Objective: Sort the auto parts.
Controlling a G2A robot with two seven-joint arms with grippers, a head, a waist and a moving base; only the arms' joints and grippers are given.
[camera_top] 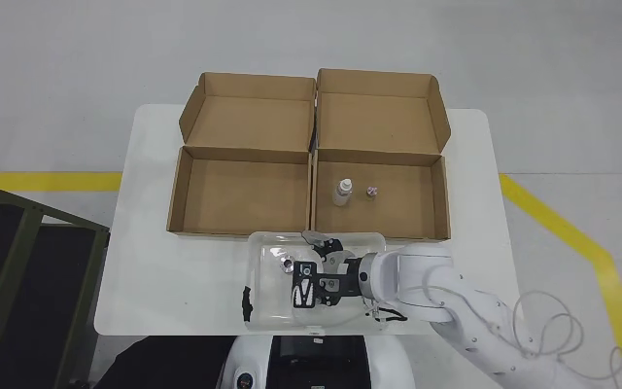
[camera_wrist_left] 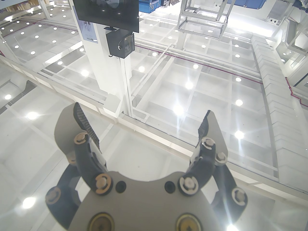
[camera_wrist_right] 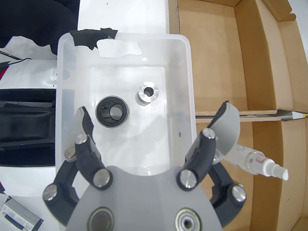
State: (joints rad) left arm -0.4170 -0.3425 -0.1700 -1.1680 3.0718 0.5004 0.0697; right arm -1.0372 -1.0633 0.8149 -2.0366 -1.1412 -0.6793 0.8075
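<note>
Right end effector (camera_wrist_right: pixel 154 112) hangs well above the clear bin (camera_wrist_right: pixel 189 78), with its wrist lined up along the bin's length. Its fingers (camera_wrist_right: pixel 84 121) are spread wide and hold nothing. One fingertip is by the bin's robot-side wall and the other is over the wall that faces the boxes.

On the bin's floor a black ring bearing (camera_wrist_right: pixel 112 114) lies well below the robot-side fingertip, not touching it. A silver collar (camera_wrist_right: pixel 148 93) sits just past the bearing, nearer the bin's far end. Black tape (camera_wrist_right: pixel 92 38) is stuck on the rim at the bin's far end.

The bin rests on the white surface (camera_top: pixel 146 272). Beyond the bin's long wall, the right cardboard box (camera_top: pixel 408 209) holds a white spray bottle (camera_wrist_right: pixel 255 161) and a small part (camera_top: pixel 370 192). The left cardboard box (camera_top: pixel 243 194) stands alongside it.

Left end effector (camera_wrist_left: pixel 144 131) points up at the ceiling, away from the bin, with its fingers apart.
</note>
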